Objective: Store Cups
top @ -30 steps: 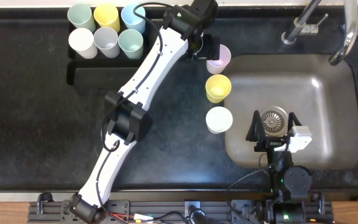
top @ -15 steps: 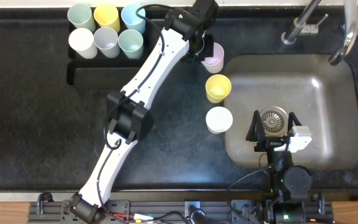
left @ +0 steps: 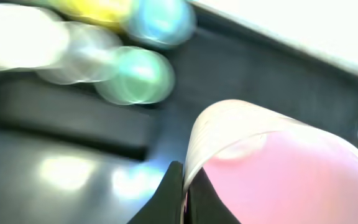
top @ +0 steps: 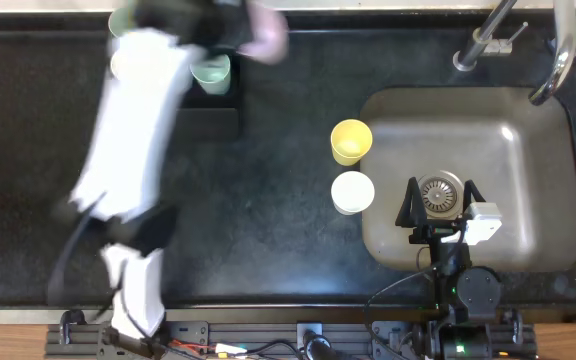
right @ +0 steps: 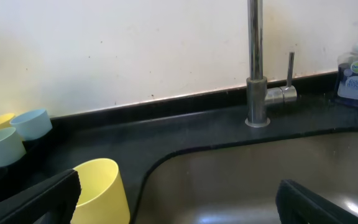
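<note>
In the top view, the left arm [top: 133,130] is smeared by motion. Half a second back it was parked by the corner of the steel sink [top: 528,240], and now it's being swung left over the dark tabletop [top: 268,230]. The pale pink plastic cup [top: 267,36] has been carried along and is held in the air near the black plastic tray [top: 213,118] where the stored cups are stood. A yellow plastic cup [top: 351,141] and a white plastic cup [top: 352,192] are left on the tabletop by the sink's rim, so two more trips can probably be expected. The right end effector [top: 438,203] is held over the sink, unmoved. In the left wrist view, the left end effector [left: 184,194] is seen clamped on the pink cup's wall, with the cup lifted and tilted. A mint green cup [left: 138,76] and its neighbours are blurred in the tray beyond, so the placing step looks about to be started. In the right wrist view, the right end effector's fingers are spread wide with nothing gripped, and the yellow cup is close by.
</note>
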`<state>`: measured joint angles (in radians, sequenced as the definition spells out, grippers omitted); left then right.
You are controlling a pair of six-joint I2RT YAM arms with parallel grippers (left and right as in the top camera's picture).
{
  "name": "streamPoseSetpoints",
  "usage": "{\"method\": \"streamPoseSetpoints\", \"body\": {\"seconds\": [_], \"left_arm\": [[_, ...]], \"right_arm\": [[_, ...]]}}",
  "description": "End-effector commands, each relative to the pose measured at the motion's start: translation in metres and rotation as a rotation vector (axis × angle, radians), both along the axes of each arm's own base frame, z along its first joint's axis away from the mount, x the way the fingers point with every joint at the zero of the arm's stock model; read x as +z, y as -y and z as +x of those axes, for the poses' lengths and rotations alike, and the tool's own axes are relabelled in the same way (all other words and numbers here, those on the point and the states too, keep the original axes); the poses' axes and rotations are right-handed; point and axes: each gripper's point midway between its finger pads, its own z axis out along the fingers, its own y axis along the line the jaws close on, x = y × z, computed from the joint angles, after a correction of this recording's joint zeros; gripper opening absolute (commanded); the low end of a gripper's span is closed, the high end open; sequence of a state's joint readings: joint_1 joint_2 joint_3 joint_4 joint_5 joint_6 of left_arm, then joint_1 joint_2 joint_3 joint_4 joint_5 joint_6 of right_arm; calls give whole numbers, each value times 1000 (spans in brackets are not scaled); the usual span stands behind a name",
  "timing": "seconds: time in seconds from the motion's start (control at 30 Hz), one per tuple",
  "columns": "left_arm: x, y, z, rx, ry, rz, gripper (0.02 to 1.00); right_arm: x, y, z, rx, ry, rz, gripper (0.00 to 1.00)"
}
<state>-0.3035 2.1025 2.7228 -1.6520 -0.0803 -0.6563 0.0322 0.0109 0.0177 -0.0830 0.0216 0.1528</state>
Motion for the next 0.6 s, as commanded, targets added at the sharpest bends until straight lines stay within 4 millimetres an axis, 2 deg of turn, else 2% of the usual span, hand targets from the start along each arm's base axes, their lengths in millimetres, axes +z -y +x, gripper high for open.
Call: {"method": "streamPoseSetpoints", "body": {"seconds": [0.03, 0.1, 0.17, 0.23, 0.3, 0.5, 0.6], "left_arm": [[52, -92, -39, 254, 97, 52, 36], [48, -121, -55, 323, 65, 63, 36], [35, -143, -72, 382, 4, 76, 36], [12, -161, -87, 433, -79, 95, 36], [-12, -174, -95, 470, -140, 102, 36], [-89, -187, -84, 507, -226, 15, 36], [-116, -193, -79, 528, -251, -55, 36]], "right_arm": [[-3, 0, 0, 3, 0, -3, 996], [-3, 0, 0, 3, 0, -3, 998], [-3, 0, 0, 3, 0, -3, 996], [-3, 0, 0, 3, 0, -3, 998], [-3, 0, 0, 3, 0, -3, 996], [-3, 0, 0, 3, 0, -3, 998], [-4, 0, 0, 3, -1, -3, 998]]}}
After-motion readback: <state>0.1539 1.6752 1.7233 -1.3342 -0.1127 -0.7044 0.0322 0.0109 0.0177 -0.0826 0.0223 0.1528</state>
